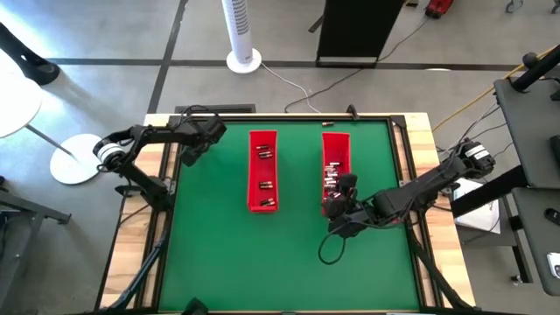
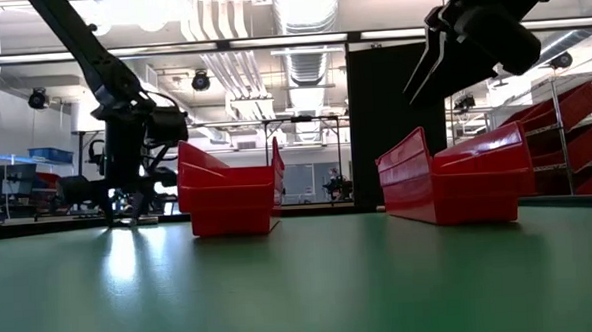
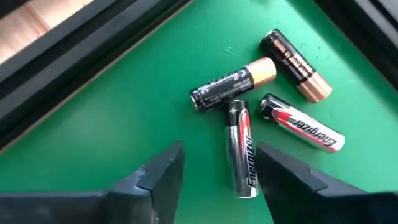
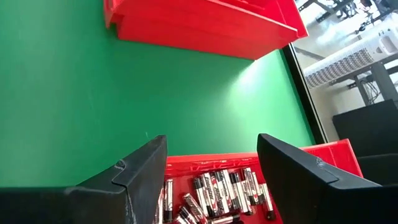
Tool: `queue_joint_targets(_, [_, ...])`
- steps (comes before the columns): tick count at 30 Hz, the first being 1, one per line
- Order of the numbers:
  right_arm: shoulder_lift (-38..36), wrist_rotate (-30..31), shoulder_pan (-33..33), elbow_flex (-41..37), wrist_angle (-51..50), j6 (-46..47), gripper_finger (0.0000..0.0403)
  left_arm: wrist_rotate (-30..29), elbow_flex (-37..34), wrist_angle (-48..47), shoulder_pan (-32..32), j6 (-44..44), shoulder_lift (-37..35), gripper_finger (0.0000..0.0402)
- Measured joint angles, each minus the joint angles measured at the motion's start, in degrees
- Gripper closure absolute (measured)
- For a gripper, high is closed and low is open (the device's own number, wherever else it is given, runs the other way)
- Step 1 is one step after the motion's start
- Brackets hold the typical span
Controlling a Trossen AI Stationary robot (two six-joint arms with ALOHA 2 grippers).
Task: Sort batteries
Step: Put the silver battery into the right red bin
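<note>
Several batteries lie loose on the green mat at the far left: two black-and-copper ones (image 3: 233,83) (image 3: 295,65) and two silvery ones (image 3: 301,123) (image 3: 241,149). My left gripper (image 3: 219,163) (image 1: 186,153) is low over them and open. Its fingers stand on either side of the nearer silvery battery's end, apart from it. My right gripper (image 4: 211,168) (image 1: 335,206) hangs open above the near end of the right red tray (image 1: 335,144), which holds several batteries (image 4: 217,190). The left red tray (image 1: 262,171) holds a few batteries (image 1: 265,185).
A black frame rail (image 3: 93,56) runs close beside the loose batteries at the table's left edge. A dark cable loop (image 1: 331,249) hangs from the right arm. The mat's near half (image 1: 262,271) is free green surface.
</note>
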Motion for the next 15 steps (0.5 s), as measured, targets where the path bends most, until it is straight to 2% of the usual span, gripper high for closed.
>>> queue_joint_targets(8, [0.0, 0.0, -0.7, -0.2, 0.0, 0.3, 0.0162, 0.3, 3.3, -5.2, -0.6, 3.9, 4.2, 0.0293])
queue_joint_targets(15, [0.0, 0.0, -0.7, -0.2, 0.0, 0.5, 0.0172, 2.0, 4.6, -5.6, -0.9, 14.4, 4.6, 0.0349])
